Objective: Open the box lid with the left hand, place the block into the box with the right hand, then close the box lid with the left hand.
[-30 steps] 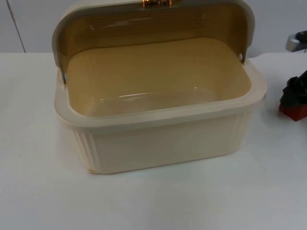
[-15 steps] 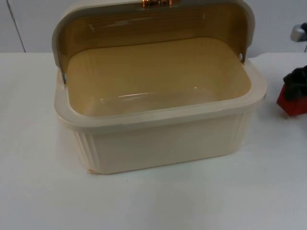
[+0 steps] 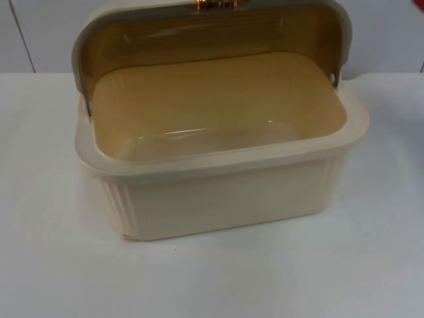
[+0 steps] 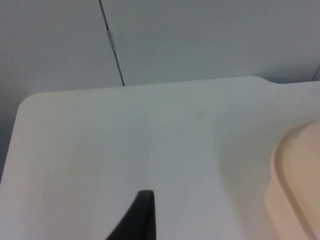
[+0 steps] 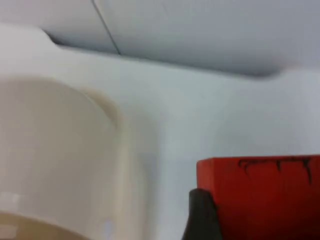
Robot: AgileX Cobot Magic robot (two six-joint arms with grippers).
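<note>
The cream box [image 3: 225, 199] stands mid-table with its lid [image 3: 205, 33] swung up and back; a brass latch [image 3: 215, 4] sits on the lid's top. Nothing lies on the box's tan floor. The red block [image 5: 260, 197] sits close in the right wrist view, with my right gripper [image 5: 250, 220] shut on it and one black fingertip [image 5: 202, 215] against its side. The cream box [image 5: 55, 155] is beside and below the block there. My left gripper [image 4: 142, 220] waits over bare table, off the box's corner [image 4: 295, 185].
The white table top [image 3: 265, 278] spreads in front of and beside the box. The grey partition wall [image 4: 200, 35], with a dark seam [image 4: 112, 45], closes off the table's far edge. The table's rounded corner [image 4: 27, 102] lies ahead of the left gripper.
The right gripper, shut on the red block at the top view's right edge, rose and moved right until only a sliver of red showed in that view's top right corner. The box and lid stayed still.
</note>
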